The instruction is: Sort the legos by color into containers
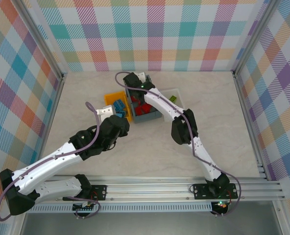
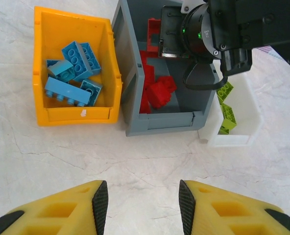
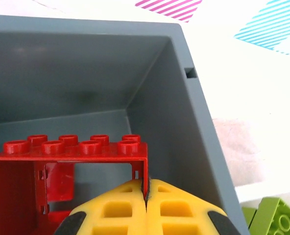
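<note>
My right gripper (image 3: 146, 188) is shut on the thin side wall of a red arch-shaped lego (image 3: 71, 156), held inside the grey-blue bin (image 3: 184, 127) over other red legos (image 2: 157, 90). From the left wrist view that right gripper (image 2: 170, 36) hangs over the grey-blue bin (image 2: 157, 125). The orange-yellow bin (image 2: 74, 115) holds several blue legos (image 2: 74, 73). In the white bin (image 2: 233, 139) lie lime green legos (image 2: 226, 105). My left gripper (image 2: 141, 205) stands open over bare table in front of the bins, nothing between its fingers.
The three bins stand side by side mid-table (image 1: 135, 105), with both arms reaching in toward them. Checkered walls (image 1: 155, 34) enclose the table on three sides. Bare marble surface (image 1: 223, 112) stretches right and in front of the bins.
</note>
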Action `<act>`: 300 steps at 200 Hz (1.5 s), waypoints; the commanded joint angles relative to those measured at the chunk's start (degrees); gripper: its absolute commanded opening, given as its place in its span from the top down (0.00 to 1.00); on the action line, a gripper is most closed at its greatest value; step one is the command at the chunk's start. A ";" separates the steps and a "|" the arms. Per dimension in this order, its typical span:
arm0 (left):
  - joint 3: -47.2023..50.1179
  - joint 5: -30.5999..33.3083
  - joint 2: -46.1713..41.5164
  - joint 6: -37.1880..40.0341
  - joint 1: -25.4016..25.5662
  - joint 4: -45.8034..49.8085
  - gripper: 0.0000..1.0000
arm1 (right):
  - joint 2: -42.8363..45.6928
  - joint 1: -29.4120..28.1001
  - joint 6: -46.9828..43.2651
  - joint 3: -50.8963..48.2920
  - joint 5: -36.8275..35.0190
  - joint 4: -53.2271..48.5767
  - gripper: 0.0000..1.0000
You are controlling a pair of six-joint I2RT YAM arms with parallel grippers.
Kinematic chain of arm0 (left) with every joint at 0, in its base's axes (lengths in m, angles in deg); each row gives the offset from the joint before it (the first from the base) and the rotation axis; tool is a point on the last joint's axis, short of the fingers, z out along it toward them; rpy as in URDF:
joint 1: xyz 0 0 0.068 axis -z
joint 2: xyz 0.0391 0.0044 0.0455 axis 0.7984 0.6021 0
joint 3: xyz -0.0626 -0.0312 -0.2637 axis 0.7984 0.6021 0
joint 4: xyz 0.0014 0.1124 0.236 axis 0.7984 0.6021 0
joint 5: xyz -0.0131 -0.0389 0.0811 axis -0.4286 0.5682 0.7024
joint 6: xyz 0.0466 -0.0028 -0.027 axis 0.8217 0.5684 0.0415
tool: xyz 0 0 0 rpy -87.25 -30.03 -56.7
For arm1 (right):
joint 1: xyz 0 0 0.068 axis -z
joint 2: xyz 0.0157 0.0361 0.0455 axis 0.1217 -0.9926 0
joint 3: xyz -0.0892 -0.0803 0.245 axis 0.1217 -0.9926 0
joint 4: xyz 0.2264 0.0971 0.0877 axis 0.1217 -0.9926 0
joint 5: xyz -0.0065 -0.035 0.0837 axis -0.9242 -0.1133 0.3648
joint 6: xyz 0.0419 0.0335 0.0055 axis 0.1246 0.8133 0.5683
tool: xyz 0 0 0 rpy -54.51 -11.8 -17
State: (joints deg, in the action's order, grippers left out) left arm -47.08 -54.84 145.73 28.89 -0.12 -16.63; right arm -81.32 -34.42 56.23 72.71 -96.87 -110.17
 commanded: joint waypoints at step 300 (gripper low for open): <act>27.29 1.92 -3.56 31.82 -37.45 -26.46 0.00 | 107.55 31.53 -5.91 -136.68 15.34 62.00 0.00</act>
State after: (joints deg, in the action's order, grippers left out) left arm -20.80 -47.96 141.55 49.37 -31.46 -26.12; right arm 31.81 -5.87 55.84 -58.67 -90.12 -69.05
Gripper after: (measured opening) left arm 0.999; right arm 0.998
